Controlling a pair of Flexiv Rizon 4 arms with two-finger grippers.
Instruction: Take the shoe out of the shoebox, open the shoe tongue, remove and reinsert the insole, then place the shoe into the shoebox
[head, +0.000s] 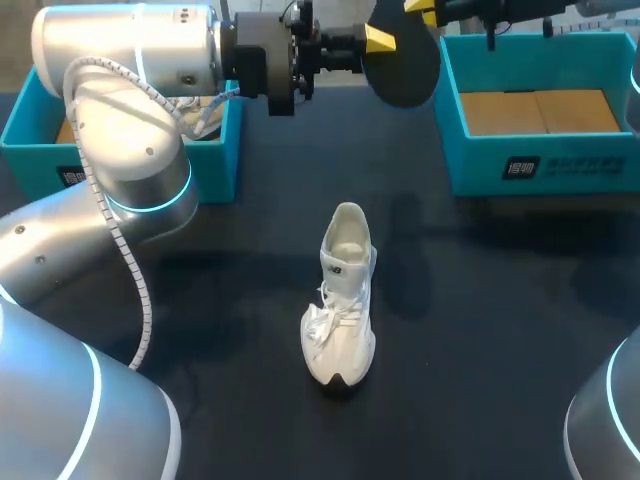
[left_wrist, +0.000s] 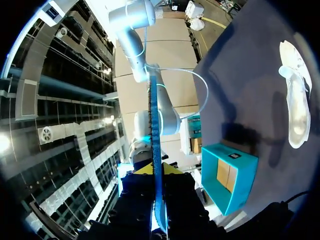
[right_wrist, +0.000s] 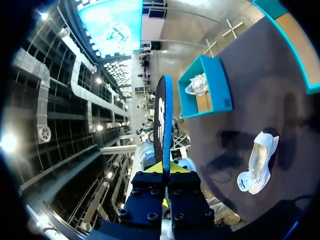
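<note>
A dark insole (head: 405, 65) hangs high over the table's far middle, gripped from both sides. My left gripper (head: 378, 40) is shut on its left edge and my right gripper (head: 420, 8) holds it from above right. The left wrist view has the insole (left_wrist: 155, 150) edge-on, pinched by the gripper (left_wrist: 156, 170). The right wrist view likewise has the insole (right_wrist: 162, 120) clamped in that gripper (right_wrist: 164, 167). The white shoe (head: 340, 300) stands upright on the dark table, toe towards the front, tongue open; it also appears as the shoe (left_wrist: 295, 100) and shoe (right_wrist: 257, 162).
A teal shoebox (head: 540, 110) with a bare cardboard floor stands at the back right. A second teal box (head: 120, 150) at the back left holds another white shoe (head: 205, 110). My left arm's big elbow (head: 130, 160) overhangs that box.
</note>
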